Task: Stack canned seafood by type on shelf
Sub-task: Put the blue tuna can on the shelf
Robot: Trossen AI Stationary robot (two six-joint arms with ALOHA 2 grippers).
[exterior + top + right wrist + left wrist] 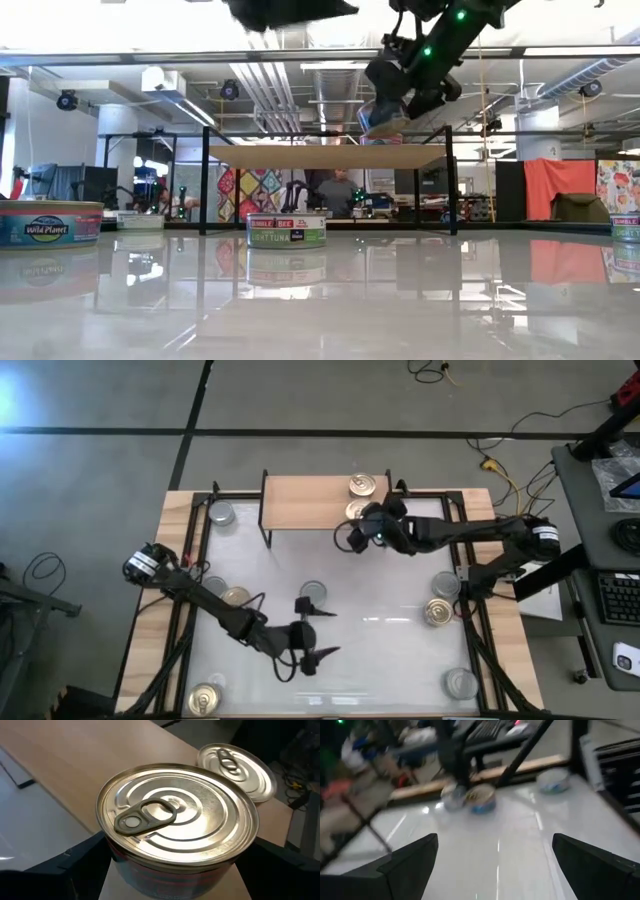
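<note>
A gold-topped tin is being pinched by the right end effector at the shelf's near right edge, just beside a second tin sitting at the far right corner. The left end effector is being held spread and empty over open tabletop, with a silver tin near it. Other tins are being left along the tabletop edges.

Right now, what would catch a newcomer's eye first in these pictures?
The right pincer straddles a short round gold-topped metal tin at the low light-wood shelf, beside a second gold-topped tin already on the plank. The left pincer hovers open and empty above the glossy white table, where more tins lie scattered.
</note>
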